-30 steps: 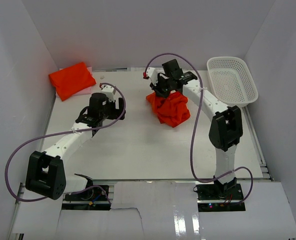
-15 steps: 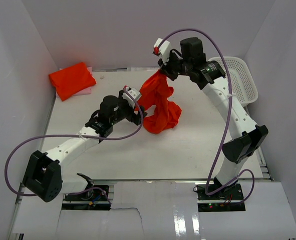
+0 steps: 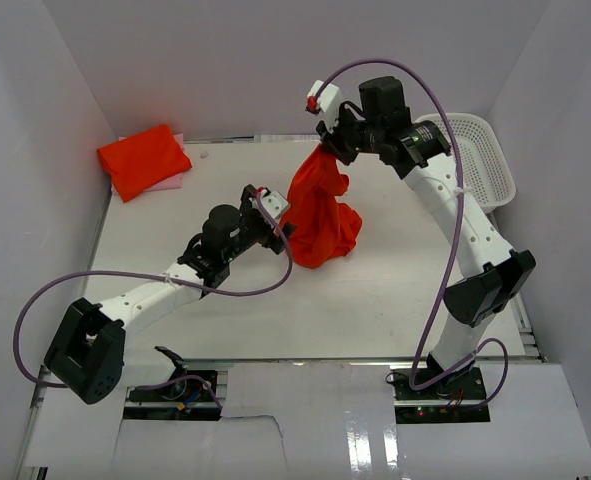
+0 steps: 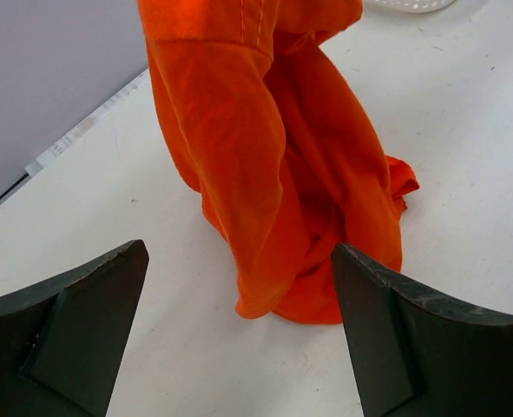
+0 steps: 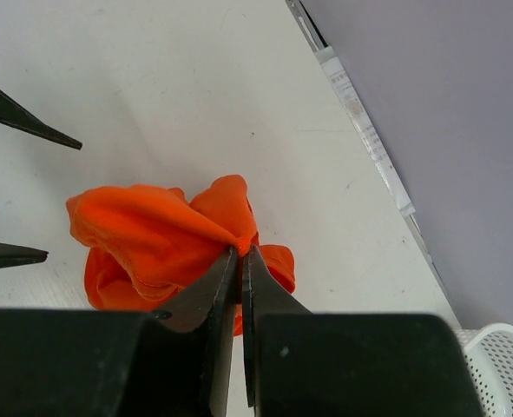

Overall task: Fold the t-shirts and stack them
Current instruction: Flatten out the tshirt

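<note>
At the far left corner of the desk (image 3: 275,310) lies a folded t-shirt (image 3: 143,160), bright orange-red, resting partly on a pale pink sheet (image 3: 172,182) whose edge shows along its near side.

Right of it, toward the middle of the desk, the left hand (image 3: 280,222) reaches out well above the surface with its fingers spread wide and nothing between them. In the left wrist view the two dark fingertips (image 4: 91,295) frame the lower part of the second t-shirt (image 4: 273,174), just short of the cloth.

That second t-shirt (image 3: 320,205) hangs as a bunched, wrinkled column. Its bottom folds pile on the desk, and its top is drawn up to a narrow point.

The right hand (image 3: 330,145) holds that point from above. In the right wrist view its fingers (image 5: 240,252) are pressed together, pinching a small gather of the orange fabric (image 5: 152,234), with the rest of the shirt drooping below.

At the far right edge of the desk sits a white mesh basket (image 3: 485,150), partly behind the right arm and well apart from both shirts.
</note>
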Action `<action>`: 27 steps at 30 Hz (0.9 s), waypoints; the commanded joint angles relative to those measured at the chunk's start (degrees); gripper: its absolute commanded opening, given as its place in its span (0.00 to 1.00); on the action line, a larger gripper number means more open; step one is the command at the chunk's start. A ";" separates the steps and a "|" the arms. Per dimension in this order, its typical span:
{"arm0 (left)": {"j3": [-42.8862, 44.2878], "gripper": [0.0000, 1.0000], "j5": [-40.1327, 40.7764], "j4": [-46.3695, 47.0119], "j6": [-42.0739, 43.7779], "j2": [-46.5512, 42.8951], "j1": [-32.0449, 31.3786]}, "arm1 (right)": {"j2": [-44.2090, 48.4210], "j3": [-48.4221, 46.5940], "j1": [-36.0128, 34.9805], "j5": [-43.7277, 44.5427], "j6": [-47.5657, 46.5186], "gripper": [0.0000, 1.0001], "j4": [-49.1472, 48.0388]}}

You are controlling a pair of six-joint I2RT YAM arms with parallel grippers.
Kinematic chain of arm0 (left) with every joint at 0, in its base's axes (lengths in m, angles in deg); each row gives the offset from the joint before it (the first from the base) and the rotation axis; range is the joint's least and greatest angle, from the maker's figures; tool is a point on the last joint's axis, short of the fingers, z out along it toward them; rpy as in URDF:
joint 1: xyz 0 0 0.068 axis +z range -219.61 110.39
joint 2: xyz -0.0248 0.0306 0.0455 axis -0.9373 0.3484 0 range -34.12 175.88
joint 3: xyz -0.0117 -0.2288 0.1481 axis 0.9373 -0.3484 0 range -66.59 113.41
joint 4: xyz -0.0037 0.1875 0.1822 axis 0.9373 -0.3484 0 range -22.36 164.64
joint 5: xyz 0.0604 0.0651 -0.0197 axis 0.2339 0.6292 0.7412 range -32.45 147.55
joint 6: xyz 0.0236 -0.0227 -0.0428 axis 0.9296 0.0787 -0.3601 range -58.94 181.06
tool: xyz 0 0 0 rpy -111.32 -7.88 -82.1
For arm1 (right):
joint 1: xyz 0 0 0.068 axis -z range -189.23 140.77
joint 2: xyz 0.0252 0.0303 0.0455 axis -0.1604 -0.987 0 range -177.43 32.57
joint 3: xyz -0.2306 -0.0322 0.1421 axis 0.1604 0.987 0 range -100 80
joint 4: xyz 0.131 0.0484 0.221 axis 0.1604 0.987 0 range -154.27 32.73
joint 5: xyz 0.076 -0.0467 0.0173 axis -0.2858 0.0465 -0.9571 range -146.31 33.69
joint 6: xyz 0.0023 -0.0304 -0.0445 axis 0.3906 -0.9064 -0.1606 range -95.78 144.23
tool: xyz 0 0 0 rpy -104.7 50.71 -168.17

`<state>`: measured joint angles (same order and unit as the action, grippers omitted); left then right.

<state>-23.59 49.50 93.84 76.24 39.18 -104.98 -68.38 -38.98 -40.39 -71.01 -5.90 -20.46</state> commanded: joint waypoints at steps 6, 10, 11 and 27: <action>-1.87 0.98 -0.12 6.20 2.93 2.72 0.04 | 1.72 -4.07 -0.13 0.02 0.60 0.08 0.57; -1.35 0.98 -1.43 8.04 2.84 5.97 0.04 | 2.51 -3.89 -0.13 -0.33 0.69 0.08 1.10; -1.08 0.93 -1.61 8.39 2.49 7.37 0.13 | 2.60 -3.63 -0.13 -0.33 0.77 0.08 1.10; 10.78 0.00 4.70 6.21 -2.60 13.99 0.66 | 6.11 1.11 1.71 1.60 1.30 0.08 1.19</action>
<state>-15.50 50.70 100.73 76.52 55.35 -104.59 -64.14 -38.89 -39.73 -70.46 -5.69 -17.68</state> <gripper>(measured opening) 0.019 0.083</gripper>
